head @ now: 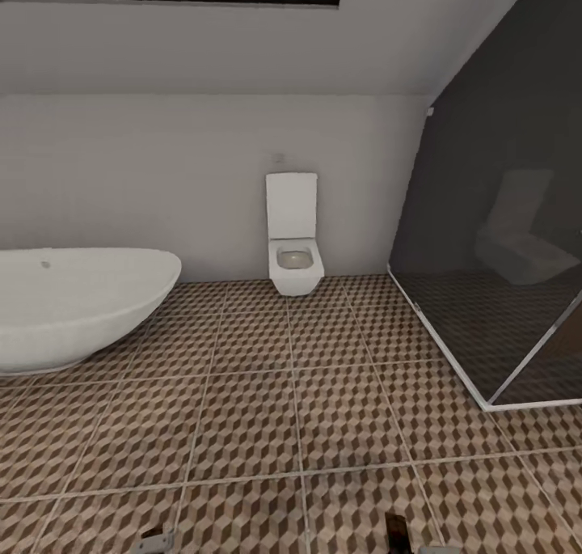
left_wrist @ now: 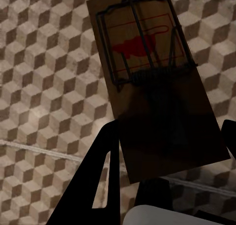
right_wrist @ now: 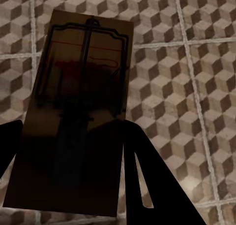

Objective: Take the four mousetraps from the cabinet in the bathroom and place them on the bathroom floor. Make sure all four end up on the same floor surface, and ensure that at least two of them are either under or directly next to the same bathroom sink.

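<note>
My left gripper is shut on a mousetrap, a tan board with dark spring bars and a red mark, held above the cube-patterned bathroom floor. My right gripper is shut on a second mousetrap, which looks darker in shadow and also hangs over the tiles. In the head view, small parts of both grippers peek in at the bottom edge, over the floor. The cabinet and the sink are out of view.
A white oval bathtub stands at the left. A white square toilet hangs on the far wall. The glass-walled shower with its darker floor takes up the right side. Patterned tiles stretch between them.
</note>
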Motion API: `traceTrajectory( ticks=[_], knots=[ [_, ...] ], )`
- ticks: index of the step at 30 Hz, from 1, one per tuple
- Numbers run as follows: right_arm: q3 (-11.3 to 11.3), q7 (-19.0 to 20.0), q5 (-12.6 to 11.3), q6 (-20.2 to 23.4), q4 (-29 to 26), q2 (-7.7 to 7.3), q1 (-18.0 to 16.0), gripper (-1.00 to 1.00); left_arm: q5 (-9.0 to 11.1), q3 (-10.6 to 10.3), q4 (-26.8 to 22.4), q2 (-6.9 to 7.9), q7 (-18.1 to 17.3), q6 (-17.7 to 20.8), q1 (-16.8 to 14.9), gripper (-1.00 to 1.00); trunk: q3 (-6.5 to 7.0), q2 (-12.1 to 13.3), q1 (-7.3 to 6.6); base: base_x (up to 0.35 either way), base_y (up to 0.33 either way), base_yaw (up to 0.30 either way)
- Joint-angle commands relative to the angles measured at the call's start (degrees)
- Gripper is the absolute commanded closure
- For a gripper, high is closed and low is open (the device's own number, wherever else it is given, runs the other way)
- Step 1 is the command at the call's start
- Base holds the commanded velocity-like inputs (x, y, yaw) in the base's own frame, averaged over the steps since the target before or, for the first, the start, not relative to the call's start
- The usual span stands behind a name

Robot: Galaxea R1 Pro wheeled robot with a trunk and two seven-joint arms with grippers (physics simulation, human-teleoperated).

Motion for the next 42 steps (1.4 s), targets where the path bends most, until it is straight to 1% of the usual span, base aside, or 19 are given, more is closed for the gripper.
traceTrajectory(
  ticks=[1,13,42],
  knots=[
    [0.1,0.1,-0.4,-0.2,0.0,-0.01,0.0,1.00,0.4,-0.5,0.2,-0.03,0.0,-0.3,-0.1,1.00,0.02,0.0,0.00,0.000,0.000,0.195],
    [0.1,0.1,-0.4,-1.7,0.0,0.00,-0.1,1.00,0.4,-0.5,0.2,-0.03,0.0,-0.3,-0.1,1.00,0.80,0.0,0.00,0.000,0.000,0.194],
    [0.1,0.1,-0.4,-1.7,0.0,0.00,0.0,1.00,0.4,-0.5,0.2,-0.03,0.0,-0.3,-0.1,1.00,2.53,0.0,0.00,0.000,0.000,0.219]
  ],
)
